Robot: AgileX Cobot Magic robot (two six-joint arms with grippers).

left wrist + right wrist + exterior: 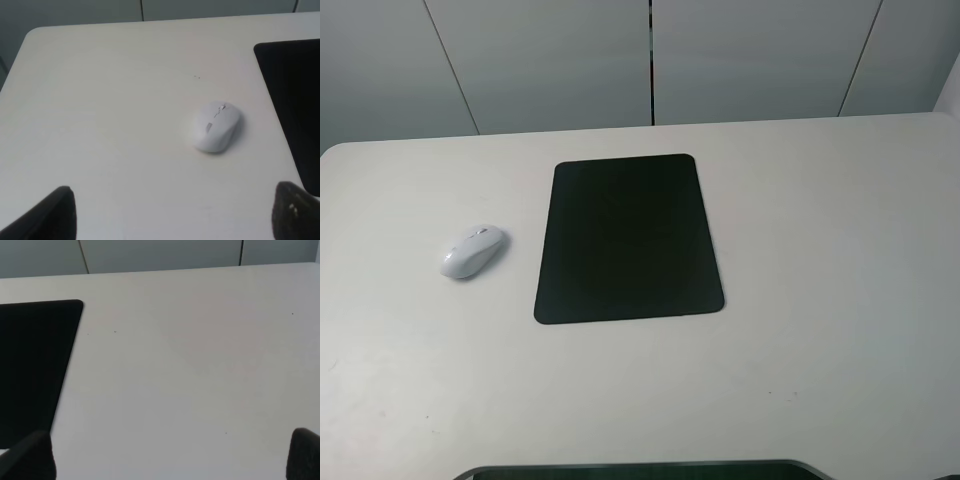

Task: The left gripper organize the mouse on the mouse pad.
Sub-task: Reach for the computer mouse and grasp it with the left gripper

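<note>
The white mouse (474,250) lies on the pale table, left of the black mouse pad (628,238) and not touching it. From the left wrist, the mouse (217,126) sits ahead of my left gripper (172,217), whose dark fingertips (55,212) stand wide apart with nothing between them; the pad's edge (295,100) shows to one side. My right gripper (172,457) is open too, hanging over bare table beside the pad (35,365). Neither gripper shows in the exterior high view.
The table (820,250) ends at a rounded far edge before grey wall panels (650,50). A dark curved part (640,470) shows at the near edge of the exterior high view.
</note>
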